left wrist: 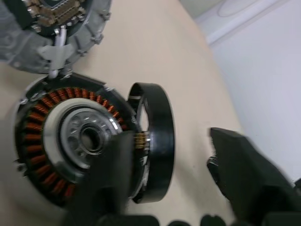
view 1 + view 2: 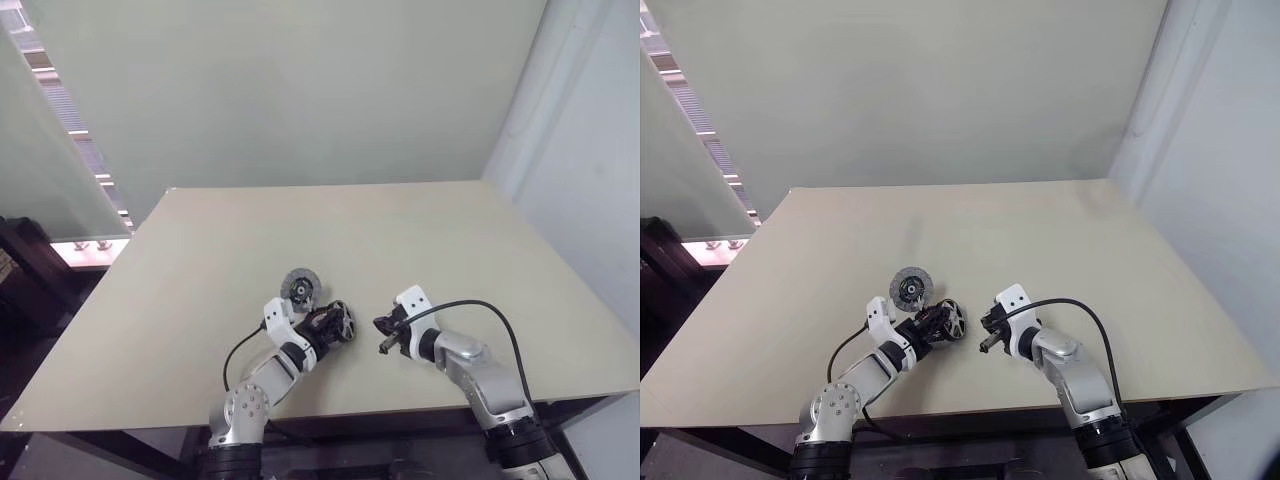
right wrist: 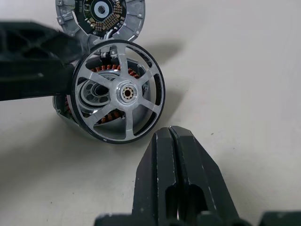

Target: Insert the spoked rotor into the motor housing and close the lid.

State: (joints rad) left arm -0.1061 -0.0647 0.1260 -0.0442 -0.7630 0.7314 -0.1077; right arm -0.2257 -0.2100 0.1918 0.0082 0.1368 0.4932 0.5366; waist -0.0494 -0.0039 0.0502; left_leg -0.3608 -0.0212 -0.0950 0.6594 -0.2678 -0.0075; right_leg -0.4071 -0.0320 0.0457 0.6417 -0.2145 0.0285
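The round metal motor housing with copper windings [image 1: 61, 141] sits on the beige tabletop [image 2: 400, 240]. The black-rimmed spoked rotor [image 3: 120, 94] leans against it. The left fingers [image 1: 117, 179] stand half open around both. The right fingers [image 3: 176, 174] are squeezed together, empty. The rotor looks hard and smooth; its rim seems best to grab.

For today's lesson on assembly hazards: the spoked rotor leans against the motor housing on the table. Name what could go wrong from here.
1. The spoked rotor stands tilted on edge against the motor housing, not seated; it could tip flat or roll off.
2. The left tool straddles the rotor's rim; closing on it off-centre may jam the rotor crooked against the copper windings.
3. The lid lies close behind; a shoved housing could knock it.
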